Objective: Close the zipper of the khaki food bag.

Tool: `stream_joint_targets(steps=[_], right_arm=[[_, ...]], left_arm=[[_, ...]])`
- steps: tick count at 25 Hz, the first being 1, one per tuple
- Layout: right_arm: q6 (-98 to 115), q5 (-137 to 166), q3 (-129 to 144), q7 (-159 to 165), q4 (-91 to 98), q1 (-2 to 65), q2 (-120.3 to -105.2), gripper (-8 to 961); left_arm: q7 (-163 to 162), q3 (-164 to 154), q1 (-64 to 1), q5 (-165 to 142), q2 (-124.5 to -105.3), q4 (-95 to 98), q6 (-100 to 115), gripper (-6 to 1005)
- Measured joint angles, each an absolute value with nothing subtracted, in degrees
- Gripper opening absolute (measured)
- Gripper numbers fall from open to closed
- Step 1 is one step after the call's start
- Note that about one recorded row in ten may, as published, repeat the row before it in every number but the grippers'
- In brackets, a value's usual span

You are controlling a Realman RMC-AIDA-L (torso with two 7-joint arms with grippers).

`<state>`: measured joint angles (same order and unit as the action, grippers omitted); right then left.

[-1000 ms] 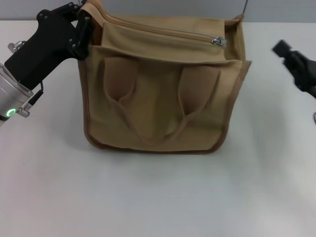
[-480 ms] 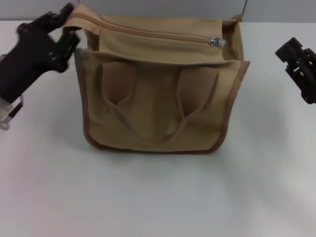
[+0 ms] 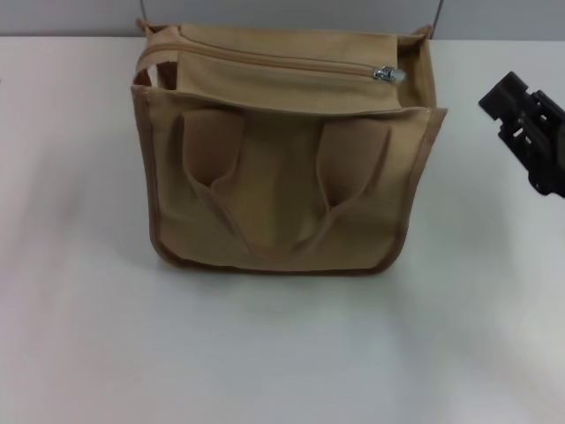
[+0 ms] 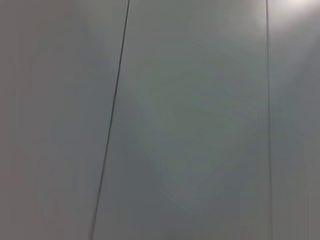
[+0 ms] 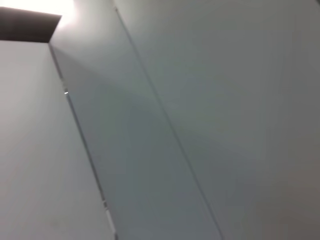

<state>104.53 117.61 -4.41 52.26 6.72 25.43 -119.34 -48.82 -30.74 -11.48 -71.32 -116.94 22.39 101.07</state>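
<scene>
The khaki food bag [image 3: 282, 177] stands in the middle of the white table in the head view, its handles lying down over the front pocket. The zipper [image 3: 282, 64] runs across the bag's top, with the silver pull tab [image 3: 386, 74] at its right end. My right gripper [image 3: 521, 124] hangs off to the right of the bag, apart from it, near the view's right edge. My left gripper is out of the head view. Both wrist views show only a plain grey wall.
The white table [image 3: 282, 353] spreads all around the bag. A grey wall [image 3: 291, 13] rises behind the table's far edge.
My left gripper let go of the bag's upper left corner and drew away to the left, out of view. The corner sank back. My right gripper shifted slightly.
</scene>
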Motion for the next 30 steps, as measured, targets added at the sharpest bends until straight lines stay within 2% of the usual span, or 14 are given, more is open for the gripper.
stream_joint_targets(steps=[4,6,10,12,17,22,30], right_arm=[[106.5,118.0,-3.5,49.6,6.9,25.1,-119.33,382],[107.2,118.9,-2.7,49.3,7.5,24.9,-119.31,527],[110.8,119.8,3.0,49.2,11.6,24.2,-119.22,606],[112.9,119.8,9.1,49.9,15.2,24.0,-119.2,645],[115.8,119.8,18.2,48.1,19.5,22.7,-119.21,743],[115.9,119.9,27.2,48.2,22.4,22.8,-119.2,802],[115.2,122.1,32.8,50.7,26.5,23.9,-119.28,802]], left_arm=[[-50.7,-33.6,-9.5,-77.3,-115.61,23.2,107.9,661],[-50.8,-36.6,-9.4,-83.3,-115.4,25.5,110.0,702],[-51.5,-39.9,-9.9,-91.2,-115.73,28.7,110.5,783],[-51.7,-40.4,-11.4,-96.2,-116.48,29.3,110.2,803],[-51.7,-41.9,-14.5,-104.6,-116.93,29.6,111.7,834],[-51.5,-42.0,-16.1,-109.2,-117.22,29.7,111.9,834],[-51.2,-44.2,-16.6,-112.5,-117.33,31.1,112.7,834]])
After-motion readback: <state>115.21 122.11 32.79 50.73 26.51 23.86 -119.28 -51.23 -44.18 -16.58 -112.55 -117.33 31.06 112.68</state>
